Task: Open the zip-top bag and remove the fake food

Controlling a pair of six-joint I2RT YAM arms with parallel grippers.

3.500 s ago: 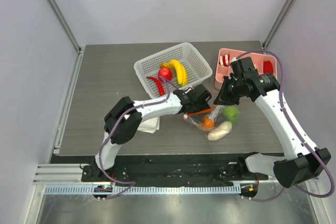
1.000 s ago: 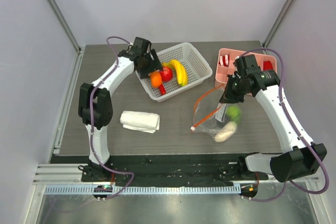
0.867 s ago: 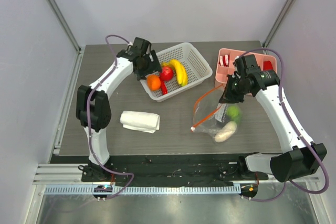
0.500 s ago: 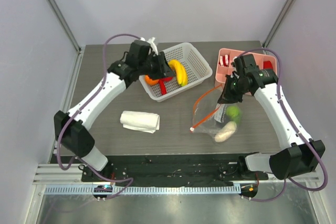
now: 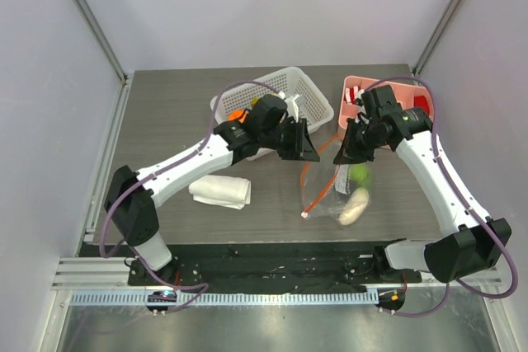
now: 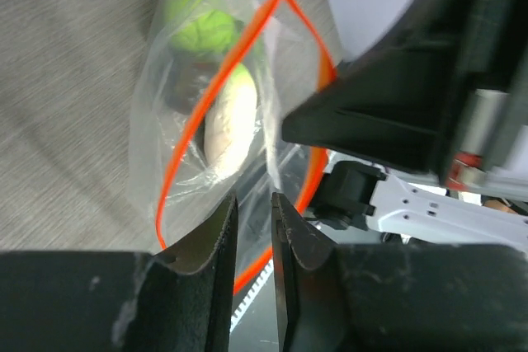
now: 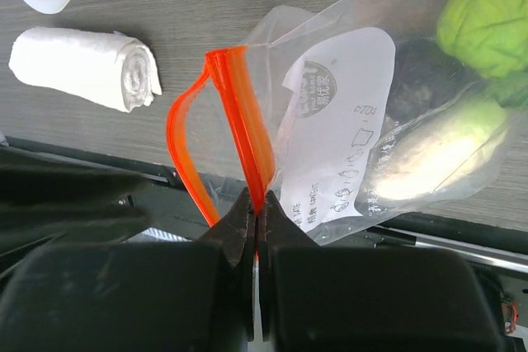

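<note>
We list first the table, grey wood-grain. Next, a white basket at the far edge near the middle, mostly hidden by the left arm, and a pink tray in the far right corner. The zip-top bag hangs right of centre toward the near edge. Its mouth gapes, and one side of the orange-red zip strip is clenched in the right end effector. We cannot tell whether the bag's bottom rests on the table. We judge the film light, floppy and slippery, and the strip the only stiff part, so that is where to take hold. The left end effector is poised over the bag's mouth, its fingers a narrow gap apart and gripping nothing. A rolled white cloth lies left of centre near the near edge. Of the fake food, a white radish, a green cabbage and a dark piece sit deep in the bag. An orange shows at the basket's left end. We take these pieces for light, hard and smooth, likely to roll. The radish is best pinched across its middle.
</note>
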